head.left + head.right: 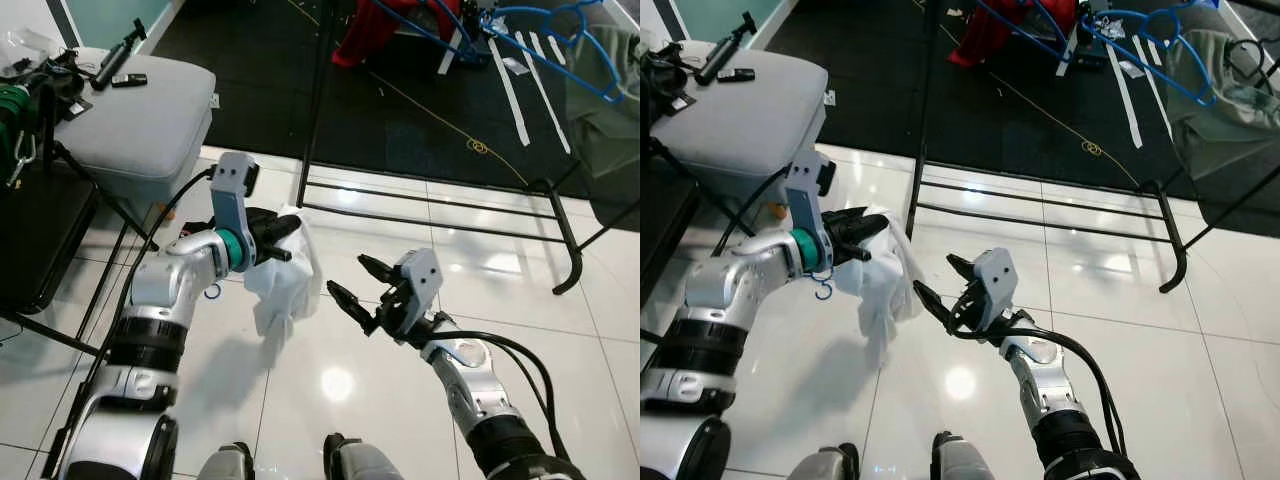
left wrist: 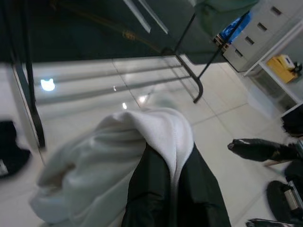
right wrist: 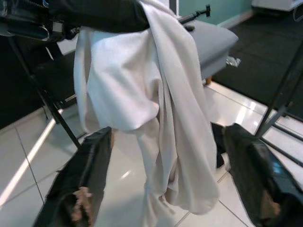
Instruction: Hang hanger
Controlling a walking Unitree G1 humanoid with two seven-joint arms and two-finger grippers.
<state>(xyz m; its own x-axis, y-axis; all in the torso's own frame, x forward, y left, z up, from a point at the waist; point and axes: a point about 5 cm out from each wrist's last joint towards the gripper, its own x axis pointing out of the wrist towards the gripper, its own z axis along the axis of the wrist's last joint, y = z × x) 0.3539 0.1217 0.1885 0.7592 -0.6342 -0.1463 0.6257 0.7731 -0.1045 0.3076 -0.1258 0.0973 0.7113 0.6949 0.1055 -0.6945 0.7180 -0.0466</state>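
A white garment point(image 1: 285, 285) hangs from my left gripper point(image 1: 290, 241), which is shut on its top edge above the white tiled floor. A small blue hanger hook point(image 1: 823, 291) pokes out just under that wrist. In the left wrist view the cloth point(image 2: 118, 156) drapes over a black finger point(image 2: 161, 189). My right gripper point(image 1: 348, 274) is open, just right of the garment, pointing at it. In the right wrist view its two fingers point(image 3: 80, 184) stand wide apart with the cloth point(image 3: 151, 109) hanging between and beyond them. The black clothes rack point(image 1: 430, 212) stands behind.
The rack's upright post point(image 1: 318, 100) rises at centre back; its curved foot point(image 1: 572, 262) is on the right. Blue hangers point(image 1: 560, 50) and a red garment point(image 1: 375, 30) hang at the top. A grey stool point(image 1: 140, 110) with gear and a black stand point(image 1: 40, 230) sit left.
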